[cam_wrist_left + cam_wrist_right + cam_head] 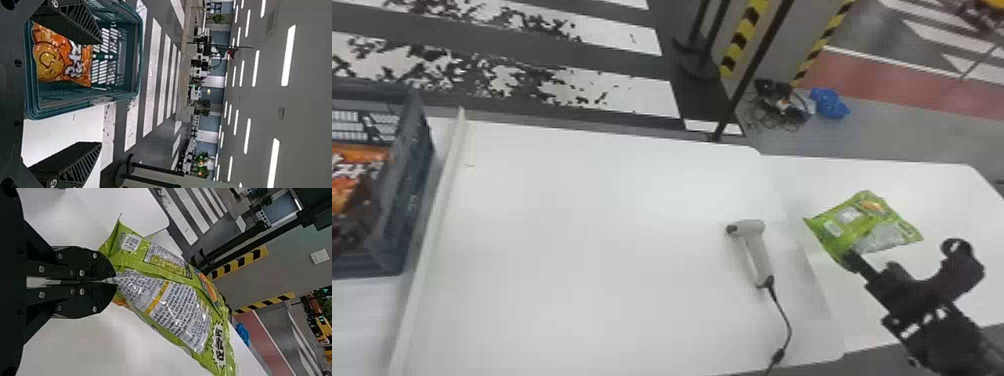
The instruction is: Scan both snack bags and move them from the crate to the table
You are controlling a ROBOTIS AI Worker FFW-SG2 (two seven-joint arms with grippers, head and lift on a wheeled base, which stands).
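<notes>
Right claw (113, 281) is pinching the green snack bag (168, 305); lowering it softly onto the bench (582, 225) should be working best. Left claw (100, 93) is hanging spread.

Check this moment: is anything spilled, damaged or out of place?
Nothing looks spilled or torn. The right gripper pinches the green bag by its edge, and the scanner lies on the table. Only the dark tangle on the floor beyond looks untidy.
</notes>
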